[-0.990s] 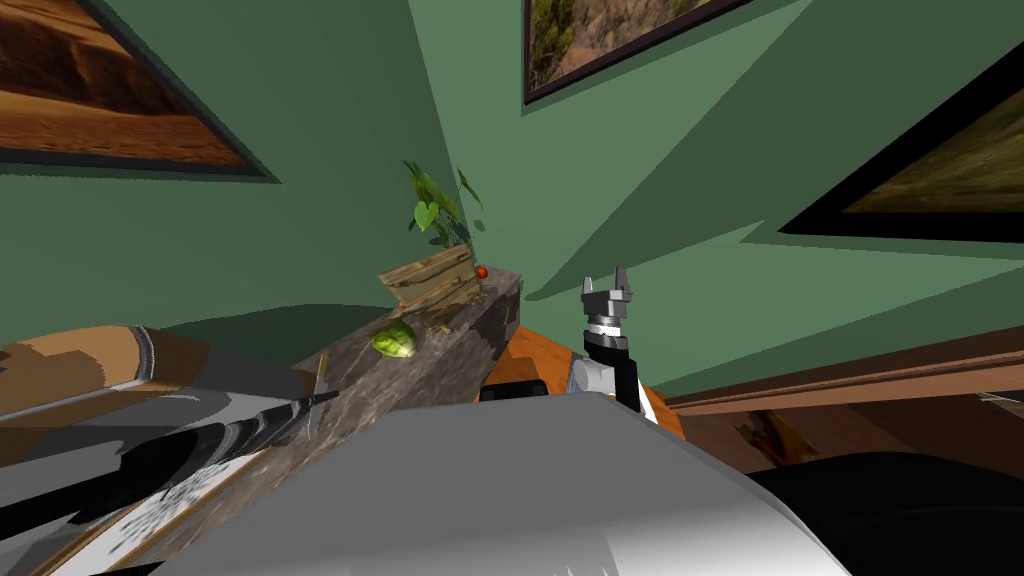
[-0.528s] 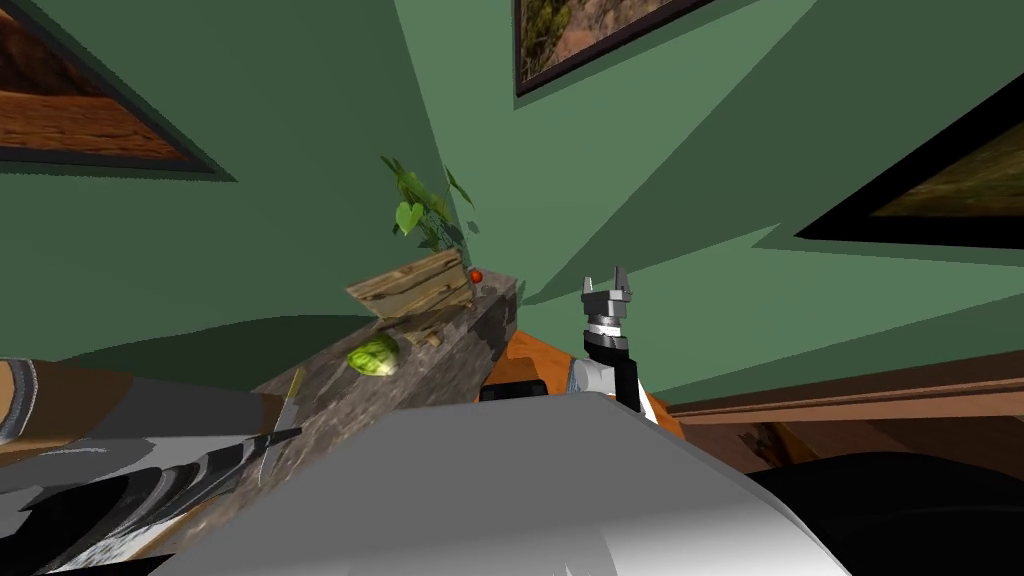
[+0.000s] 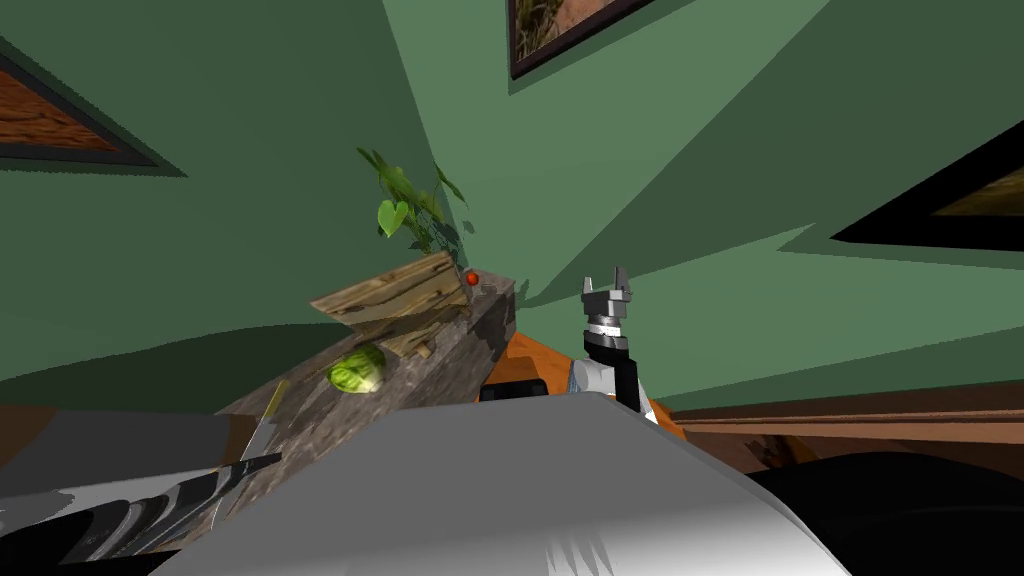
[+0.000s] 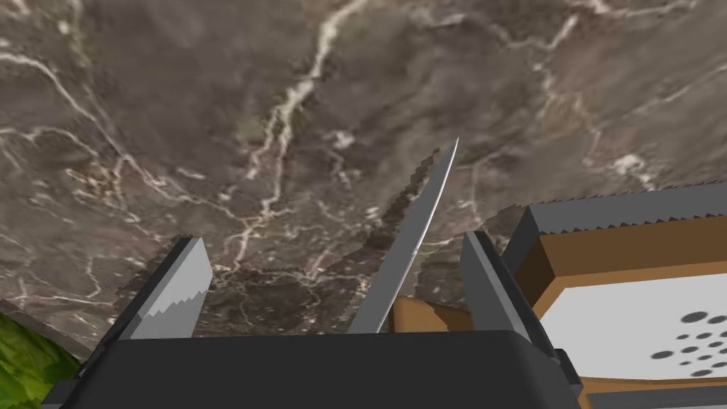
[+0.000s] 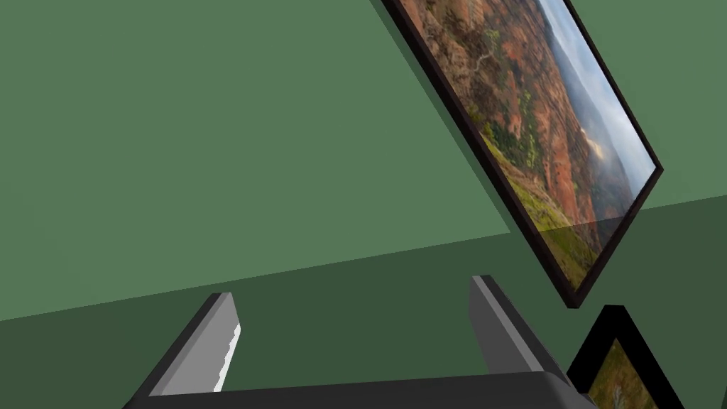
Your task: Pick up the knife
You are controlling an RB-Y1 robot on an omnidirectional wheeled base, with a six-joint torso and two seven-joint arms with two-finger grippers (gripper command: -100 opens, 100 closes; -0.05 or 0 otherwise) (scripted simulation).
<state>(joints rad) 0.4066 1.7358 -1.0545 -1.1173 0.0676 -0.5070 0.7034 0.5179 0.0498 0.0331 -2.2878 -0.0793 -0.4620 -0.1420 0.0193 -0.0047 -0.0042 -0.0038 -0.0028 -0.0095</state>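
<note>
Over the counter (image 4: 284, 106), left end effector (image 4: 331, 240) straddles knife (image 4: 419, 231).

counter (image 4: 284, 106): dark brown, pale marbled veins | knife (image 4: 419, 220): grey blade | cabbage (image 3: 356, 374): green | wall (image 3: 250, 150): green

Green walls (image 3: 250, 150) carry dark-framed landscape pictures (image 3: 565, 28). A dark veined counter (image 3: 452, 345), stone-like, holds a leafy plant (image 3: 403, 205) in a wooden box (image 3: 395, 295); beside it, perhaps orange flooring (image 3: 535, 357).
</note>
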